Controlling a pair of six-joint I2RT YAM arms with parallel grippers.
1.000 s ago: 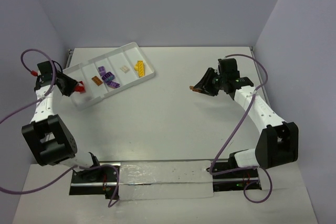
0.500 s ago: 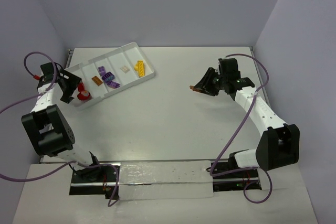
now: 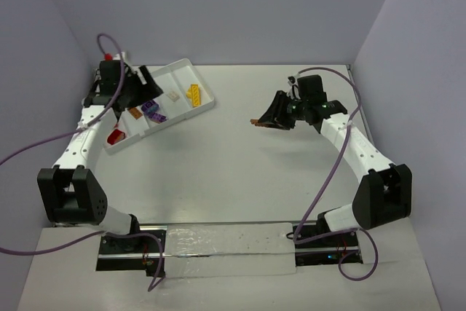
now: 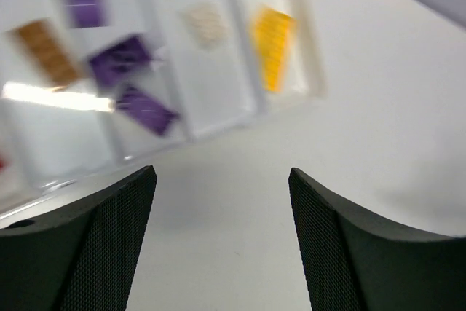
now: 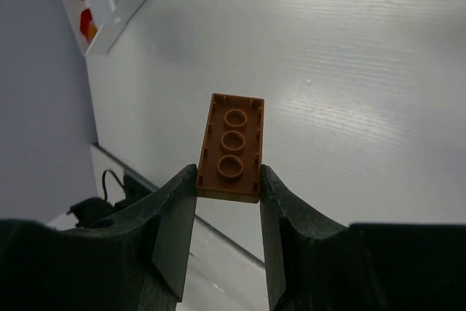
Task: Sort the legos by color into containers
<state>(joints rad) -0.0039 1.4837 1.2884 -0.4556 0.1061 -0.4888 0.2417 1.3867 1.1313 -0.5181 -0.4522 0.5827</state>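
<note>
Orange lego (image 5: 231,147) is pinched across its width, at one end, by the right gripper (image 5: 228,183), underside toward the wrist camera. It is held in the air over the table (image 3: 247,180), well apart from the tray (image 3: 186,117). It is judged light, rigid and slick. The thin plate is best taken squarely on its flat long sides, otherwise it may pivot or pop out. Farther off, sorted legos lie in the tray: red (image 3: 116,136), orange (image 3: 134,113), purple (image 3: 151,109), beige (image 3: 173,96), yellow (image 3: 194,93). Left gripper (image 4: 222,180) is over the tray's left part, jaws apart, nothing held.
</note>
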